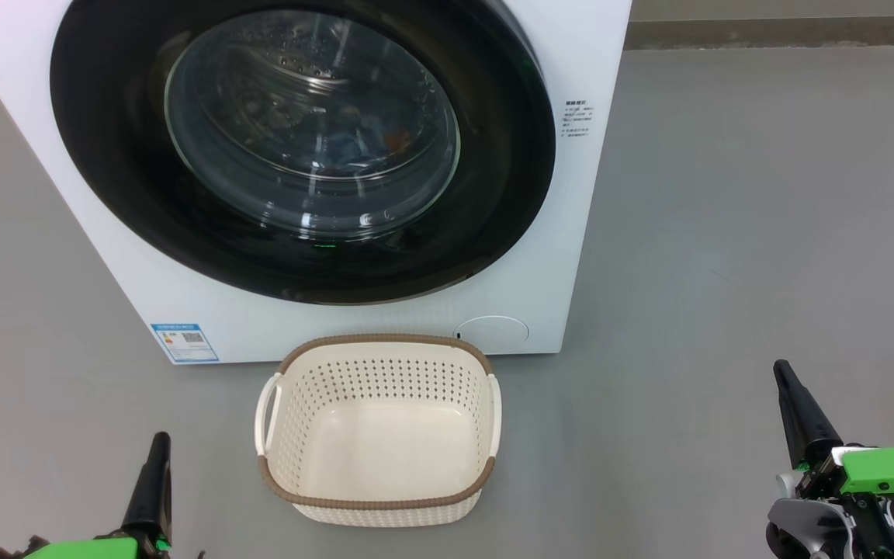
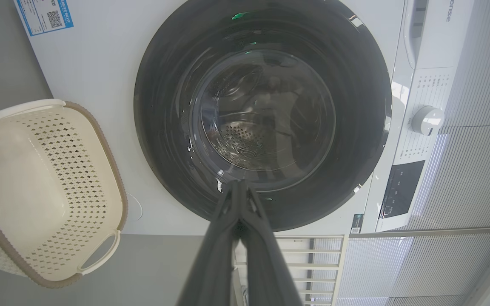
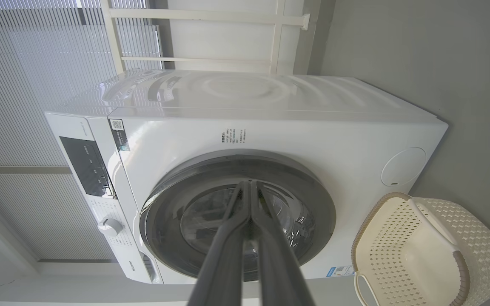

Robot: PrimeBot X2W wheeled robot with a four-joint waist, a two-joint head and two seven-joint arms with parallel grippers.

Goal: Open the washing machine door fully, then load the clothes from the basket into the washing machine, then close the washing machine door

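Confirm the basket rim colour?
Brown, woven-look rim on the cream perforated basket; head view shows it best.

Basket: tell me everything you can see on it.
The basket is cream-white perforated plastic, rounded-rectangular, with a brown woven-looking rim and a loop handle on each side. It stands upright and empty on the grey floor, close in front of the washing machine; whether they touch is unclear.

Closed door [image 1: 105, 171], empty basket [image 1: 377, 380]
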